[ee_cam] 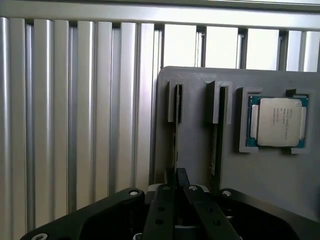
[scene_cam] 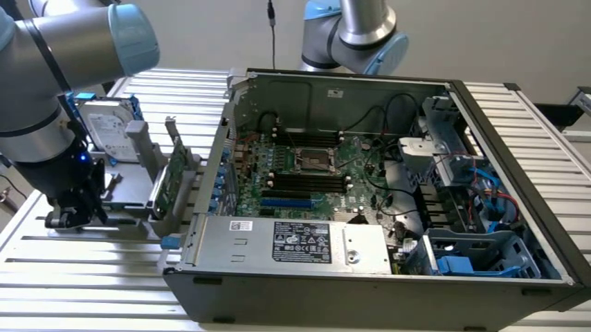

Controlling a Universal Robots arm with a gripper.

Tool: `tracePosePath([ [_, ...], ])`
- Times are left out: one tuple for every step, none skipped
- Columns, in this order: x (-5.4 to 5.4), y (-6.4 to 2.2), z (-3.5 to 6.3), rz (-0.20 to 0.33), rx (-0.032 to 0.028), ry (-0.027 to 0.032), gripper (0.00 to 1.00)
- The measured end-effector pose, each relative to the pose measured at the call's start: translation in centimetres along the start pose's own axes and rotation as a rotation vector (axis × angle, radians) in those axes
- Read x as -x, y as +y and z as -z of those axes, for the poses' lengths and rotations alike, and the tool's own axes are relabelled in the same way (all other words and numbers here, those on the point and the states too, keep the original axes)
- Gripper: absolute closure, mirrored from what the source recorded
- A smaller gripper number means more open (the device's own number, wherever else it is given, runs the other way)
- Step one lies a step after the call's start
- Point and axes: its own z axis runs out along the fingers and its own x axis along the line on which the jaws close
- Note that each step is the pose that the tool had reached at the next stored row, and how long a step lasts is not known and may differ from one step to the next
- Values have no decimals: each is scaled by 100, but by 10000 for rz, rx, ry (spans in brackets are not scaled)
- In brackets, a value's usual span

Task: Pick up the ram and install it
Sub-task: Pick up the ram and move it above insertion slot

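Black gripper (ee_cam: 180,192) pinched tight on thin edge-on ram (ee_cam: 176,145), upright in grey slotted holder (ee_cam: 195,150), ribbed aluminium table (ee_cam: 75,125)

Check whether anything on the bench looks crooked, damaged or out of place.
Nothing stands out. The ram sits straight in its slot of the gray holder, the processor lies flat in its recess, and the computer case sits level, with nothing spilled or broken.
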Motion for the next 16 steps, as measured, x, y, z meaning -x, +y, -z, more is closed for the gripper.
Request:
tracePosePath([
  [-1, 0, 12, -13, 16, 0, 87],
  [-2, -1, 25, -27, 32, -2, 87],
  [-3, -1, 41, -38, 46, -3, 87],
  [-3, -2, 61, -50, 65, -4, 87],
  [-4, -3, 79, -62, 80, -5, 87],
  [-4, -3, 98, -71, 95, -5, 87],
  [-5, -3, 120, -81, 109, -7, 87],
  [-7, -4, 147, -89, 125, -8, 87],
  [-9, -4, 178, -97, 141, -12, 87],
  [-11, -4, 212, -103, 157, -17, 87],
  [-13, -5, 246, -107, 174, -21, 87],
  [-16, -7, 287, -110, 196, -24, 87],
  [-20, -11, 326, -112, 213, -27, 87],
  [-24, -17, 370, -112, 228, -30, 87],
  [-28, -26, 415, -112, 242, -33, 87],
  [-31, -36, 460, -112, 257, -32, 87],
])
